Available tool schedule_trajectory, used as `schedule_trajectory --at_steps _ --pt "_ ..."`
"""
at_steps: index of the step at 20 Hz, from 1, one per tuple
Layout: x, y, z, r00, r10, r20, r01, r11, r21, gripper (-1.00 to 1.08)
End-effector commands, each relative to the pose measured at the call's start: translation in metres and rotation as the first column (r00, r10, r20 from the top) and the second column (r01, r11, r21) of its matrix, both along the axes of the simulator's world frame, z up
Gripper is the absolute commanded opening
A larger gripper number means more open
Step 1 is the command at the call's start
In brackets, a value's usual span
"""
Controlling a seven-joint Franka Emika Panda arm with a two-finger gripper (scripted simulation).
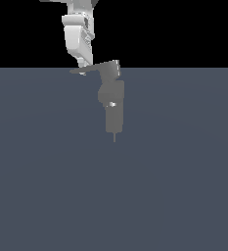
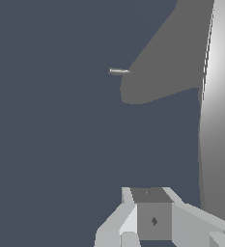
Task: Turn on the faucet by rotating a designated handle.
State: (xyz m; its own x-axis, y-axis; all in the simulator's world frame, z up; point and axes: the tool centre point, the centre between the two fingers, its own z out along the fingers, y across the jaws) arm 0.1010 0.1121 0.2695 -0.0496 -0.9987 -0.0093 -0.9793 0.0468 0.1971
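A white robot arm's end effector [image 1: 82,68], its grip state impossible to tell, hangs at the pointed tip of the handle [image 1: 93,68] atop the grey faucet [image 1: 112,100] on the tabletop [image 1: 184,186], where a glancing push could slip off the thin lever.

One faucet [image 1: 112,105], one handle [image 1: 88,70], one pincer [image 1: 84,68].
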Motion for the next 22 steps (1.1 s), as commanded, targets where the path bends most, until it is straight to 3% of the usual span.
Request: schedule_trajectory --at_steps 1,9,22 --pt "0.003 0.002 -0.004 1.000 -0.017 0.001 0.017 1.000 -0.009 -1.00" --pt "0.004 0.003 -0.007 1.000 -0.025 0.000 0.025 1.000 -0.013 -1.00" --pt "-0.024 0.007 -0.002 1.000 -0.025 0.000 0.025 1.000 -0.013 -1.00"
